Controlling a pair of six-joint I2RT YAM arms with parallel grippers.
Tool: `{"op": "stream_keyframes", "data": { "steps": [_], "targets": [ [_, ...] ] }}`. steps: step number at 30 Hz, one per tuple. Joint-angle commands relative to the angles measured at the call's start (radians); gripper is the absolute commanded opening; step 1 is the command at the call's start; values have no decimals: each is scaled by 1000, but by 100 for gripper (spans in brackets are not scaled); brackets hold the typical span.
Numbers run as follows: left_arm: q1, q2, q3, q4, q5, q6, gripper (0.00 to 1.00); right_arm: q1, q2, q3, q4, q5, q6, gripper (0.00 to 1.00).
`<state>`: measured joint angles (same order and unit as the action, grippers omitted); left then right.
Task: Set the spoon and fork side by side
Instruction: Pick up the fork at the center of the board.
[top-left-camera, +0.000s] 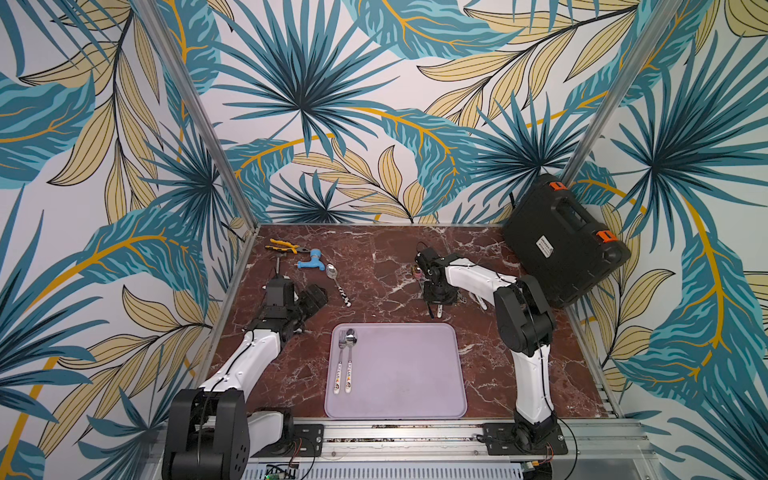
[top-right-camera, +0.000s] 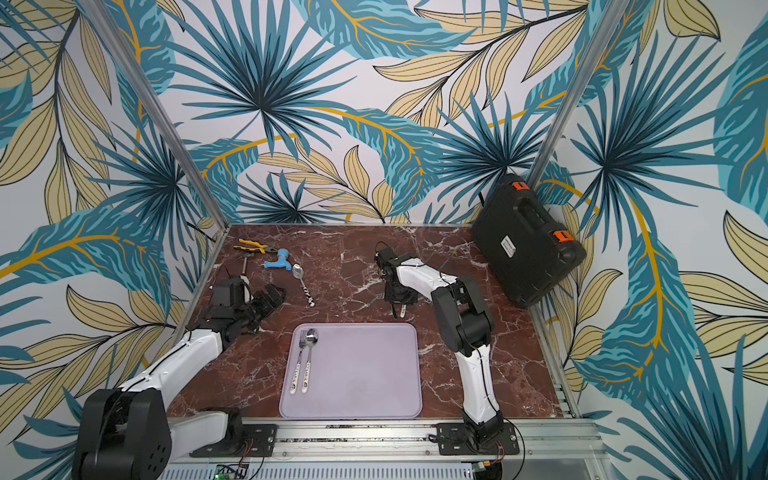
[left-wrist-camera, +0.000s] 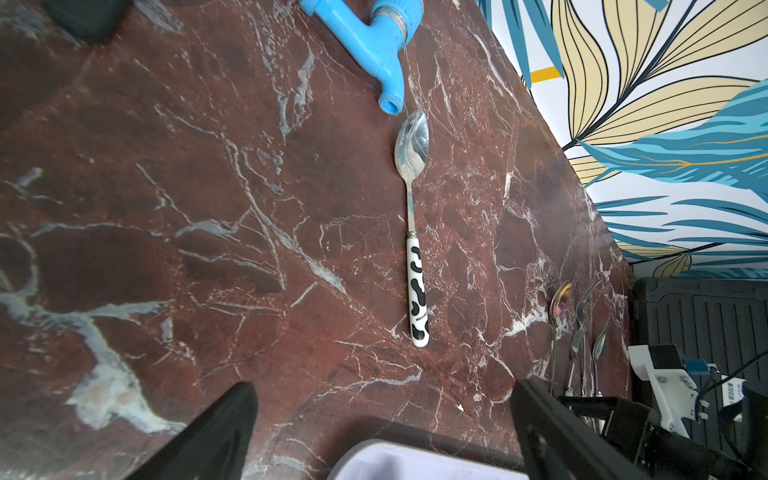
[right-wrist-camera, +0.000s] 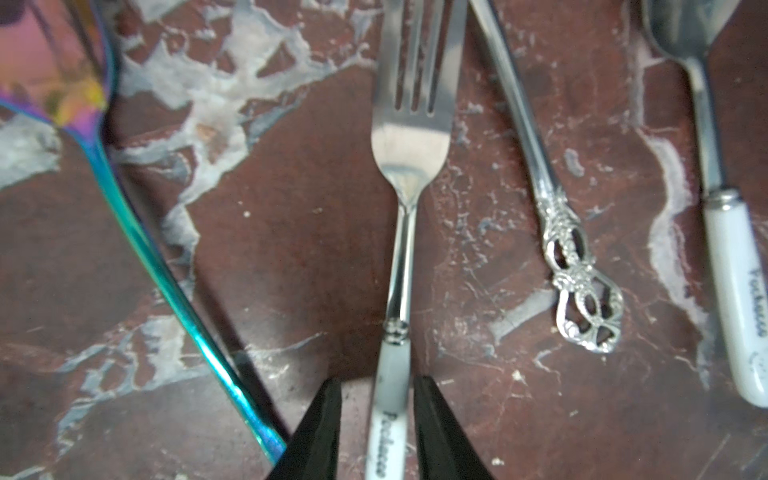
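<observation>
- A red-brown marbled counter (top-left-camera: 395, 270) with white veins is filling the cell floor. Leafy teal-and-sand wallpaper (top-left-camera: 299, 104) is covering the walls, with aluminium posts (top-left-camera: 203, 124) rising from the far corners.
- A lilac tray (top-left-camera: 407, 374) is lying at 6 o'clock. A tray fork (top-left-camera: 340, 361) and tray spoon (top-left-camera: 350, 361) are resting side by side along its 9 o'clock edge, heads toward 12.
- A black case (top-left-camera: 561, 245) is leaning in the 2 o'clock corner.
- Pliers (top-left-camera: 286, 247), a blue tap (top-left-camera: 309, 259) and a spotted spoon (top-left-camera: 338, 282) are lying around 11 o'clock.
- The left hand (left-wrist-camera: 384, 384) is hovering near the spotted spoon, fingers spread wide and empty.
- The right hand (right-wrist-camera: 376, 382) is straddling the handle of a white-handled fork (right-wrist-camera: 409, 137), right of the counter's middle. Its fingers are standing narrowly apart, with a sliver of counter showing beside one.
- An ornate handle (right-wrist-camera: 573, 266) is lying between this fork and a white-handled spoon (right-wrist-camera: 731, 282), and an iridescent spoon (right-wrist-camera: 137, 232) is lying on the fork's other side.
</observation>
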<state>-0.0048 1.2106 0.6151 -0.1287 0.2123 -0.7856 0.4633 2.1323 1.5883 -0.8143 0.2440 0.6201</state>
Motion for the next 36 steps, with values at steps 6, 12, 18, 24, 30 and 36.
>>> {"op": "stream_keyframes", "data": {
  "steps": [6,12,18,24,30,36],
  "targets": [
    [8,10,-15,21,-12,8,100,-13,5,-37,-15,35,5,13],
    [7,14,-14,21,-11,7,100,-13,-40,-37,-29,75,-2,0],
    [8,12,-14,20,-13,7,100,-9,-114,-34,-51,108,-20,0],
    [8,11,-12,17,-16,8,100,21,-186,-29,-75,109,-13,0],
    [7,3,-11,14,-15,8,100,118,-239,-56,-80,100,51,0],
    [7,-5,-11,9,-13,9,100,265,-264,-106,-66,96,165,0]
  ]
}}
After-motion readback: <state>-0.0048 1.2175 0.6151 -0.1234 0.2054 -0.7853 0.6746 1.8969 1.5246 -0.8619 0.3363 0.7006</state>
